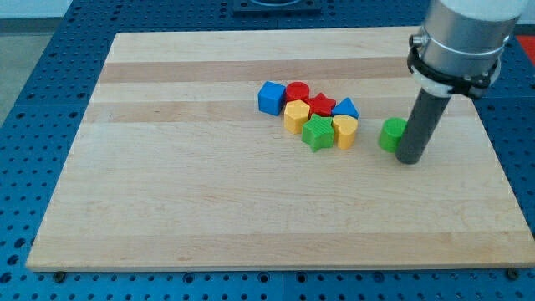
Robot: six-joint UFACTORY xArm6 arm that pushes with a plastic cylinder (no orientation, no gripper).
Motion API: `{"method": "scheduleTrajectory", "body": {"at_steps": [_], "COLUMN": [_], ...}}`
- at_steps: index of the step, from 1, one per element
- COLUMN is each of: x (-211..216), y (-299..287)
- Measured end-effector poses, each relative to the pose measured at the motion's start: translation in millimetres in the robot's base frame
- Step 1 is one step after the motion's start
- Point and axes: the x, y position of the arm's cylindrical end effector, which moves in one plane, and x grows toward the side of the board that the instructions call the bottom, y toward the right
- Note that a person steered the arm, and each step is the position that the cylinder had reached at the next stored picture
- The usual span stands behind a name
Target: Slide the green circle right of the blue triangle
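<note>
Green circle (390, 134) touching my tip (409, 159) on its right, blue triangle (346, 108) leftward, no pincer, no writing legible

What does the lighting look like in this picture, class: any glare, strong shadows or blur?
Camera view: soft, even light, no glare on the wooden board; faint shadows under the blocks; my tip casts a small dark patch beside the green circle; the blue triangle is sharp.

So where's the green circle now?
The green circle sits on the view's right, just left of my tip, right of the blue triangle.
</note>
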Motion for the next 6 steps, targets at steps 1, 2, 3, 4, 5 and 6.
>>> {"method": "scheduleTrajectory", "body": {"at_steps": [1,2,3,4,5,6], "x": [-17,-32,-18,7,6,-8], "y": [14,16,16,3,-12,-12]}}
